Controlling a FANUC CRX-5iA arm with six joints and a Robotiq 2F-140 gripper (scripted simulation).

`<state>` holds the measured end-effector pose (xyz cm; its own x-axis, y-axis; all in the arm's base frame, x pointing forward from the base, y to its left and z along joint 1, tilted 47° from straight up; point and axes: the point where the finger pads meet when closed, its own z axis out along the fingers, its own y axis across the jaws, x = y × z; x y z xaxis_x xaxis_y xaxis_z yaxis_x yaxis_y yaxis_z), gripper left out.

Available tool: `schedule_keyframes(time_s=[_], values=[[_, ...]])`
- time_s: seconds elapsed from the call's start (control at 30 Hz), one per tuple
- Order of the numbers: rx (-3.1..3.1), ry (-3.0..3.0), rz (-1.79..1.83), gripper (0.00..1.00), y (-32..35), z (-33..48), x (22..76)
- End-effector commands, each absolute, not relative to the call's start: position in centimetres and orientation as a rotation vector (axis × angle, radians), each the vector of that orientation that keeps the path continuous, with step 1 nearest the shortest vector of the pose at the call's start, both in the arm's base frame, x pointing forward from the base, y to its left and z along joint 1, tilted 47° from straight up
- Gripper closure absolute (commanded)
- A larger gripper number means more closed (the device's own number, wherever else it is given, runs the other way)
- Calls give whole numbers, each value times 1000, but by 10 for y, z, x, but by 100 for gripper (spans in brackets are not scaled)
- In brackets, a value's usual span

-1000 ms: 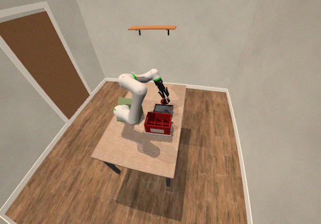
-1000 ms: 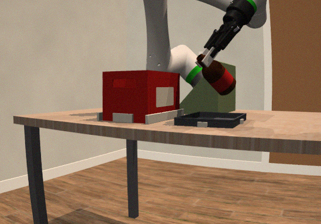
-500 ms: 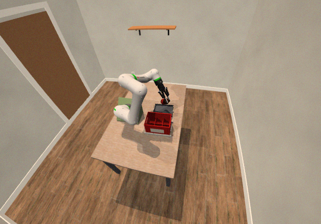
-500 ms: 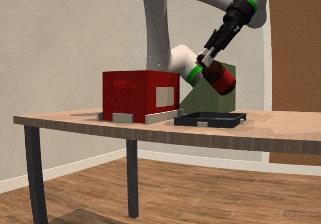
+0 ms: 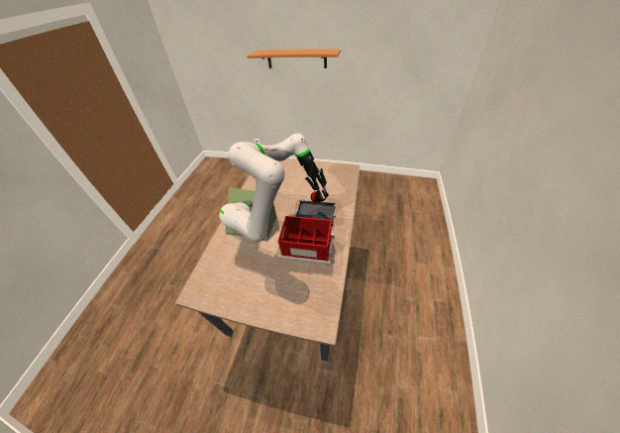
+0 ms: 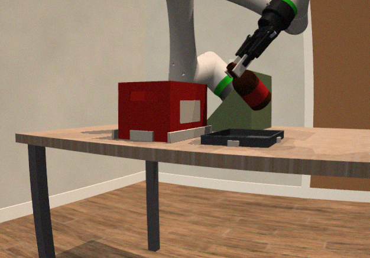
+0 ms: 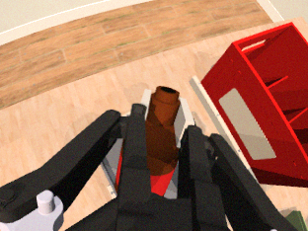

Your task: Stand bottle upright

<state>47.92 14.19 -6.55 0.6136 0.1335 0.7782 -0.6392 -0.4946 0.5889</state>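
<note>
My gripper (image 6: 236,68) is shut on the neck of a brown bottle (image 6: 250,89) with a red label. It holds the bottle tilted in the air, well above the dark tray (image 6: 242,137), base pointing down and to the right. In the wrist view the bottle's neck (image 7: 161,133) sits between my fingers, with its red label just below. In the top view the gripper (image 5: 318,187) and the bottle (image 5: 317,196) hang over the far edge of the tray (image 5: 315,210).
A red crate (image 6: 162,109) with inner dividers stands left of the tray, held by grey stops; it also shows in the wrist view (image 7: 264,103). A green block (image 6: 242,105) stands behind the tray beside the arm's base. The table edge runs close in front of the tray.
</note>
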Motion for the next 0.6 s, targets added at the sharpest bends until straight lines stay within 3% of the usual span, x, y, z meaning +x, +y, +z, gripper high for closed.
schedule_keyframes(time_s=[0.0,0.57], values=[[1862,-402,1001,100,142,-66,479],[1802,-343,1089,100,142,-67,478]])
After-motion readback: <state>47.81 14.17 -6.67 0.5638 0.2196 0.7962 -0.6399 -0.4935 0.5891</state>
